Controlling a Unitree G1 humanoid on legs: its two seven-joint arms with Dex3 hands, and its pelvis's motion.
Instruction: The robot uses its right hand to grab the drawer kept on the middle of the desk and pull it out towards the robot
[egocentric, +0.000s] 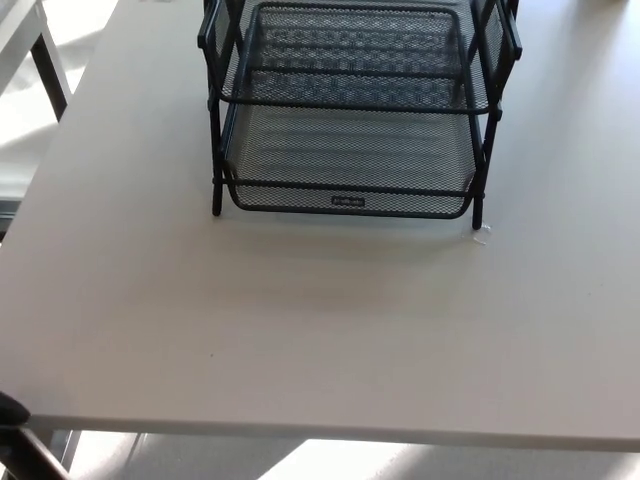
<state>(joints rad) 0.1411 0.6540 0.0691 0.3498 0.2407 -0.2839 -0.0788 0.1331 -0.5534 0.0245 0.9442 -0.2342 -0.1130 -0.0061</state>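
Note:
A black wire-mesh drawer rack (350, 110) stands at the far middle of the pale desk (300, 330). It has two stacked mesh trays in a black frame. The lower tray (348, 165) sticks out a little toward me, and its front rim carries a small label (348, 201). The upper tray (355, 60) sits further back. Both trays look empty. Only a bit of my left hand shows in the head view.
A small white scrap (482, 236) lies by the rack's front right leg. The desk's near edge (320, 432) runs across the bottom of the picture, with floor beyond it. Another table's leg (48, 70) stands at the upper left.

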